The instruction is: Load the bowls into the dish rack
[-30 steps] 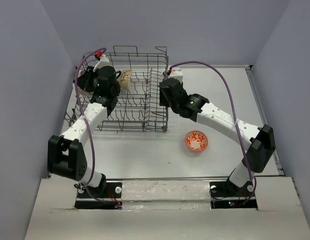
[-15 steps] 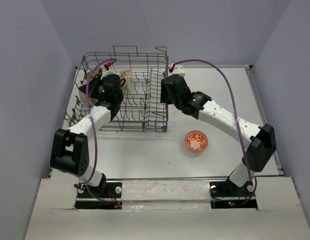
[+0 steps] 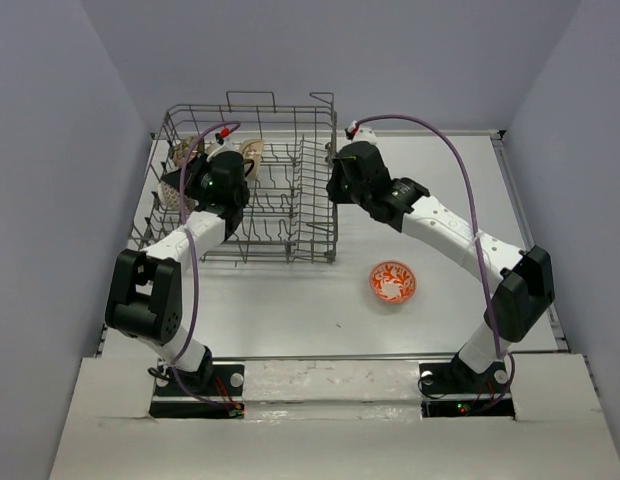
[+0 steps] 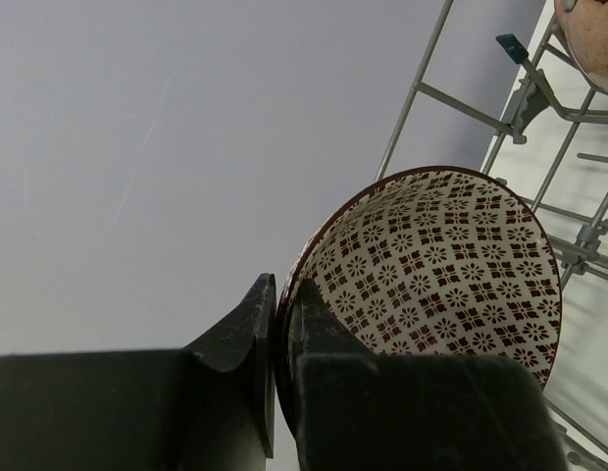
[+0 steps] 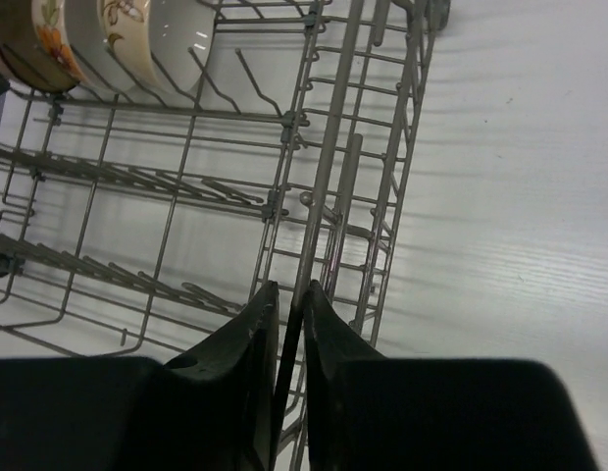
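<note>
Patterned bowl within left hand

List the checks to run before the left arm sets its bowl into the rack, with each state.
1. Left pincer clamped on the rim of the white round ceramic bowl with dark red flower pattern: ok.
2. Right pincer closed on a side wire of the grey metal wire dish rack: ok.
3. Free tine rows in the rack: ok.
4. Patterned bowl lined up with a slot: cannot tell.
5. Orange-red patterned round bowl loaded: not ok, it sits on the white table.
</note>
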`<state>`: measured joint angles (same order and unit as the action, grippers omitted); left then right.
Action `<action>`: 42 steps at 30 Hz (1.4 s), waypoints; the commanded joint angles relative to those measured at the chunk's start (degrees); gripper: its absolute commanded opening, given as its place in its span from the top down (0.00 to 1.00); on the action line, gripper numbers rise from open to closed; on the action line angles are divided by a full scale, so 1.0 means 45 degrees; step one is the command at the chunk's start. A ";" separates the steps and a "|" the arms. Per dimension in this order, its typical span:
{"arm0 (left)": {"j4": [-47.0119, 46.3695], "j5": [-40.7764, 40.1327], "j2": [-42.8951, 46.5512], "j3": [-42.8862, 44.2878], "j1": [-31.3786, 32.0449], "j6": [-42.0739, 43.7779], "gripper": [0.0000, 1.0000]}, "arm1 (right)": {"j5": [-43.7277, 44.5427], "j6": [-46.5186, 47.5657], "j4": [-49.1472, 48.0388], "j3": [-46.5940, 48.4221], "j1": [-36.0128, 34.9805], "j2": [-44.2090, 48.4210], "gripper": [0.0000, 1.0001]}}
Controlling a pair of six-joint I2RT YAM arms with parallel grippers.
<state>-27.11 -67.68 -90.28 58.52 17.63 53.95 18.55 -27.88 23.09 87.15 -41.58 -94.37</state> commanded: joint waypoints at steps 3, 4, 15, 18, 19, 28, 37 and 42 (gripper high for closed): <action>-0.1006 -0.0097 0.0258 0.0100 0.0086 0.0237 1.00 | -0.0352 0.0102 -0.0366 0.0495 0.0919 -0.0435 0.96; -0.1006 -0.0077 0.0219 0.0120 0.0106 0.0217 1.00 | -0.0410 0.0121 -0.0385 0.0631 0.1056 -0.0494 0.98; -0.1026 -0.0331 -0.0153 0.0023 0.0535 0.0471 1.00 | -0.0567 0.0277 -0.0190 0.1531 0.1330 -0.1100 0.99; -0.1103 -0.0565 -0.0231 -0.0094 0.0614 0.0821 1.00 | -0.0586 0.0277 -0.0190 0.1550 0.1330 -0.1080 0.99; -0.1200 -0.0565 -0.0192 -0.0114 0.0595 0.0919 1.00 | -0.0605 0.0277 -0.0209 0.1550 0.1330 -0.1042 0.99; -0.2665 -0.0449 0.0296 -0.0894 0.0341 0.2307 1.00 | -0.0625 0.0316 -0.0190 0.1472 0.1330 -0.0846 0.99; -0.2822 -0.0312 0.0102 -0.1032 0.0399 0.2327 1.00 | -0.0645 0.0316 -0.0190 0.1452 0.1330 -0.0846 0.99; -0.2822 -0.0390 -0.0463 -0.0915 0.0711 0.2404 1.00 | -0.0645 0.0336 -0.0210 0.1472 0.1330 -0.0846 0.99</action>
<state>-35.75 -67.83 -92.42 53.58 19.70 63.22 16.64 -27.46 23.73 91.77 -35.64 -98.21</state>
